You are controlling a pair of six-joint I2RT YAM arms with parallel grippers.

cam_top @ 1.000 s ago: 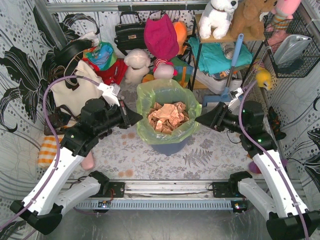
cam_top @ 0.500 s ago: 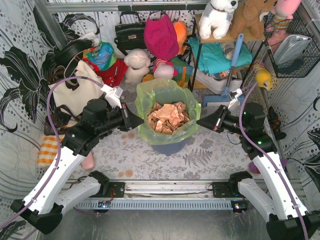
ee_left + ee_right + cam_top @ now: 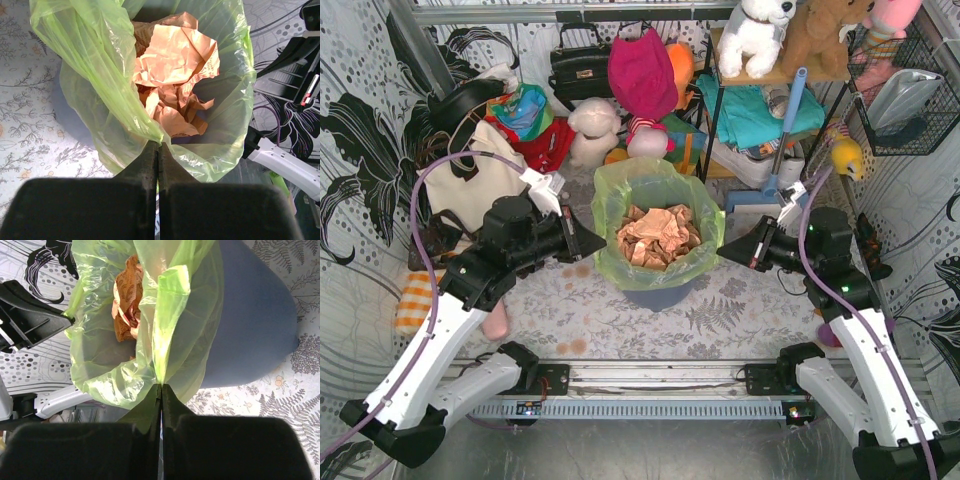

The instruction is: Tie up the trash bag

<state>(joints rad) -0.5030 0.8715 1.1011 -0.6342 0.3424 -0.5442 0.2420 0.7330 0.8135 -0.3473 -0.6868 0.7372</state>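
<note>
Both my left gripper [image 3: 159, 144] and my right gripper [image 3: 160, 386] are clamped on opposite rims of the light-green trash bag [image 3: 660, 180].

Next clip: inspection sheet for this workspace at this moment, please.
Surface: floral table cover; blue-grey bin stands at its middle.
Job's things: trash bag lines the bin, mouth open, untied; tan scraps inside.
Clutter: cream tote, black handbag, plush toys behind the bin.
Tools: left tool shut on the bag's left rim; right tool shut on its right rim.
Cables: purple cable along each arm, clear of the bag.
Surroundings: shelf with stuffed animals, wire basket at back right.
</note>
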